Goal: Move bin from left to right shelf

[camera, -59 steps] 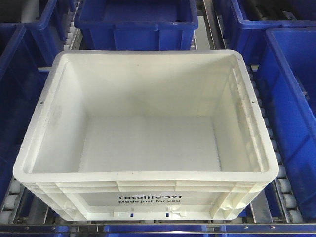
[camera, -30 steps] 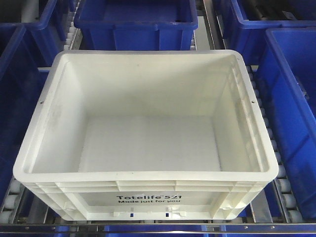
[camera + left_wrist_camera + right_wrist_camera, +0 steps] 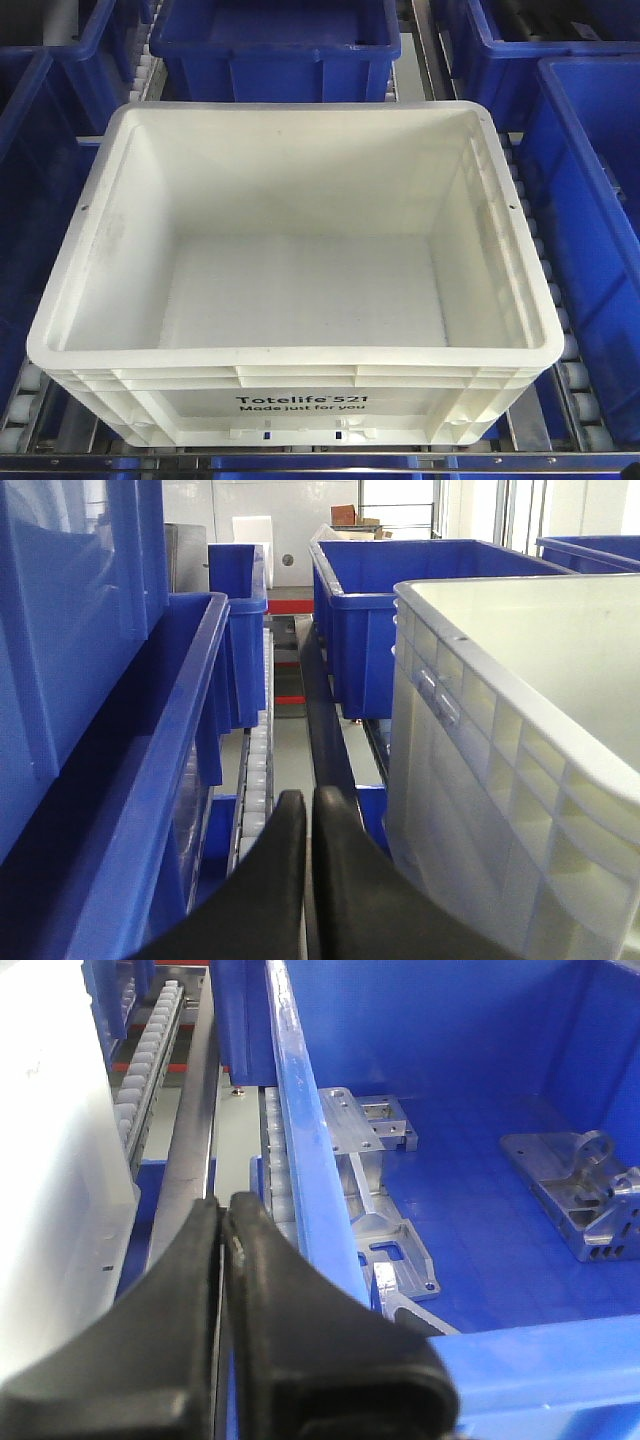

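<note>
Both grippers were clenched on nothing: the left gripper sat low in the gap between the bin and a blue bin, and the right gripper sat in the gap between the bin's wall and another blue bin. One white bin rested on the roller tracks, its "Totelife 521" print facing the front camera, with nothing inside it. Blue bins stood beside it on the left, right and behind. The right-hand blue bin held at least two metal parts, one near the rim and one farther in.
</note>
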